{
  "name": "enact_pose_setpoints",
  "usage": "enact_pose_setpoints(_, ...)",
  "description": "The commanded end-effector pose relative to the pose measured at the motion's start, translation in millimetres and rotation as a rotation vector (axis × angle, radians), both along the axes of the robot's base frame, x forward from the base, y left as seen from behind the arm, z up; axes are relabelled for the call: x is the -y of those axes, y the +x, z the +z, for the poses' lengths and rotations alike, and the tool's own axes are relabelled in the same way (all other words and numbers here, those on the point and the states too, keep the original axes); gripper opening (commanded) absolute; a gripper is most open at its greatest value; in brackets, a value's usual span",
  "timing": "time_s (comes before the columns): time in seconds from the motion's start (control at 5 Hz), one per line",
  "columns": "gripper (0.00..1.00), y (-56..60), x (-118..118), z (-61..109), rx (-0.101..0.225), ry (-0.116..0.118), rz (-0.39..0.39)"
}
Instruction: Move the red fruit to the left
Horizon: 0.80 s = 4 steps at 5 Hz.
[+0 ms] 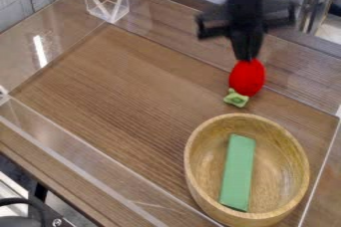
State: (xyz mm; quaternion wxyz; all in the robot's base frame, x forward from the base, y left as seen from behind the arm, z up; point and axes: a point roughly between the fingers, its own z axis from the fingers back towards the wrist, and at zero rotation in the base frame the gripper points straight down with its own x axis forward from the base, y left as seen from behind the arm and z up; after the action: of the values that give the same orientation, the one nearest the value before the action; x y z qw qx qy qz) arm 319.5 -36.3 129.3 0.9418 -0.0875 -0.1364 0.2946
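The red fruit [246, 76] is a small strawberry lying on the wooden table at the right, with its green cap [237, 98] toward the front. My gripper [248, 56] hangs straight above it, blurred, pointing down. Its fingers are drawn together into one dark tip just over the fruit's top. The whole fruit shows below that tip and still rests on the table, so nothing is held between the fingers.
A wooden bowl [204, 176] holding a flat green block [238, 172] sits at the front right. Clear plastic walls [40, 47] fence the table, with a small clear stand [106, 5] at the back left. Wood stretches to the left of the fruit.
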Motion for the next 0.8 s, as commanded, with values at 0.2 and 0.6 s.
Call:
enact_pose_setpoints(0.2, 0.00, -0.1, -9.0, 46.3, 0.089, -0.031, 0.114)
enact_pose_setpoints(0.6, 0.00, 6.4, 30.8, 26.9, 0.039, -0.008, 0.288)
